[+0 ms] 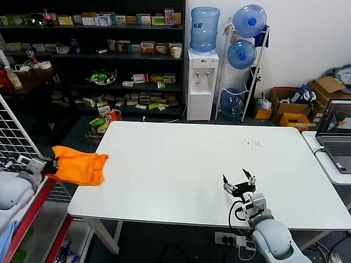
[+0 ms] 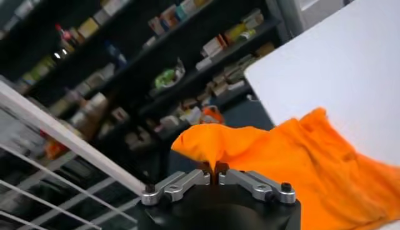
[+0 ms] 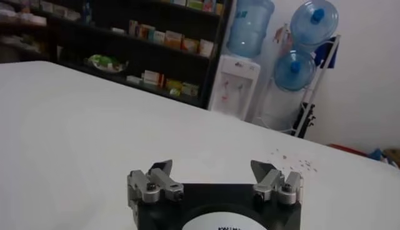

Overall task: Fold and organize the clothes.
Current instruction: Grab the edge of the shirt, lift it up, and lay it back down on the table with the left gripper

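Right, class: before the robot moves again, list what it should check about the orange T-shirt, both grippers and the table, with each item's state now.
1. Left gripper shut on the orange T-shirt: ok.
2. T-shirt fully on the white table: not ok; it hangs bunched at the table's left edge, partly off it.
3. T-shirt spread flat for folding: not ok, crumpled.
4. Right gripper open and free: ok, it hovers over the table's near right part, holding nothing.
5. Lettered side facing up or down: cannot tell.

an office storeroom: stocked shelves [image 1: 109, 55], water dispenser [image 1: 201, 82], cardboard boxes [image 1: 290, 107], laptop [image 1: 337, 134]
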Robot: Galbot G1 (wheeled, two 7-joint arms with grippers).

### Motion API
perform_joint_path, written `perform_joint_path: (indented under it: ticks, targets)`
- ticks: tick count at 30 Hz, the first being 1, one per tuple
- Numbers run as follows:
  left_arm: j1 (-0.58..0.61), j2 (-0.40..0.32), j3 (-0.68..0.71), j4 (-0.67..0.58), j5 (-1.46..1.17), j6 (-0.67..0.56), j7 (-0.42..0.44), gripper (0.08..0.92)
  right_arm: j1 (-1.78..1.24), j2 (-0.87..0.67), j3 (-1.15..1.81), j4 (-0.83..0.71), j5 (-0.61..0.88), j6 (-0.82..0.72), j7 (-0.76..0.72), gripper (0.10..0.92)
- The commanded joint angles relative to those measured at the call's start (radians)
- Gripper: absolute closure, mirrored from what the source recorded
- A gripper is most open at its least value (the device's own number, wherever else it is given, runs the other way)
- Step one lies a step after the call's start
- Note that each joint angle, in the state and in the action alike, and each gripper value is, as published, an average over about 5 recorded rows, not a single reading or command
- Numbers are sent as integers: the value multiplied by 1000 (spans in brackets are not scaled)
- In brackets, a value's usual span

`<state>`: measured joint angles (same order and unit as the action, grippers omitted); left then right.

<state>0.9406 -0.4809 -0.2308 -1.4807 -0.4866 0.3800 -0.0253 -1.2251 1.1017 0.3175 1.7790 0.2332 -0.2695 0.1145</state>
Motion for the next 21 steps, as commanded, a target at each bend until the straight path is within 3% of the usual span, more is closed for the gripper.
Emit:
perform_joint_path:
  ticks: [1,6,15,21]
  targets:
    - [-69,141,29,7,175,-49,19,873,16,7,-7,-9,-4,2,1,203]
    - [-39,71,46,-71,149,-26,9,873,0,9,2,2,-13,-1,3,203]
    - [21,-146,80,-146,104,15,-42,873,-34,10,22,25,-34,-6,8,203]
    - [38,-174,86,-275,-57,76,-102,873,-55,16,38,26,-46,1,8,203]
